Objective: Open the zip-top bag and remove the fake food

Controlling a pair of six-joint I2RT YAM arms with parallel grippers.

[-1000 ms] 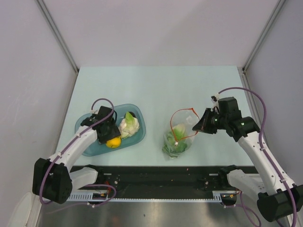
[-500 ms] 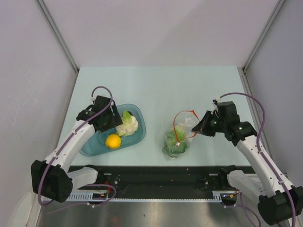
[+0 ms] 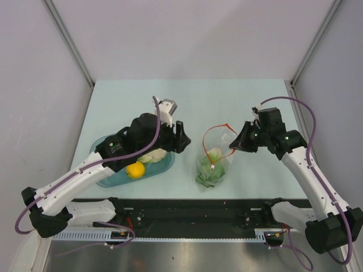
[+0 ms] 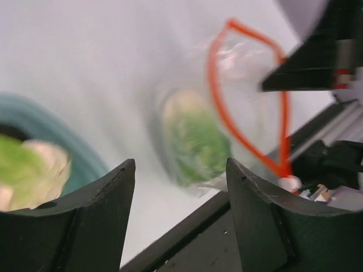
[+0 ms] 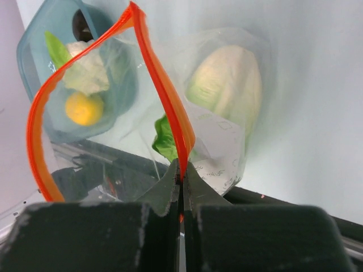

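**Opening held for the reach-in.** The right claw [image 3: 234, 148] is shut on one lip of the zip-top bag [image 3: 215, 164], with the red-orange zip strip [image 5: 164, 96] nipped between its fingertips. We read this pinch as an anchor: it lifts the lip so that the strip stands up in an open loop. The bag's body sags onto the tabletop [image 3: 125, 96] below and ahead of the claw.

The left claw [image 3: 181, 140] is wide open and holds nothing. It hangs just across the mouth from the right claw and faces the loop. We judge that it is placed there to go in for the contents.

Two pieces of fake food lie inside the bag, beyond the right claw's tips: a pale leafy head [image 5: 227, 79] and a green lettuce leaf [image 5: 164, 141]. Behind the left claw, a teal tray [image 3: 108, 174] holds a yellow-orange fruit [image 3: 135, 169] and a white cauliflower [image 3: 153, 154].

**Limits of view.**
- The left arm covers much of the tray from above.
- A dark piece [image 5: 82, 22] in the tray shows only in the wrist views.
- The left wrist view is smeared, so the bag's contents are only a green blur there.
- We cannot tell whether the pale head is cabbage or cauliflower.
- We cannot tell whether more pieces lie under the leaf.
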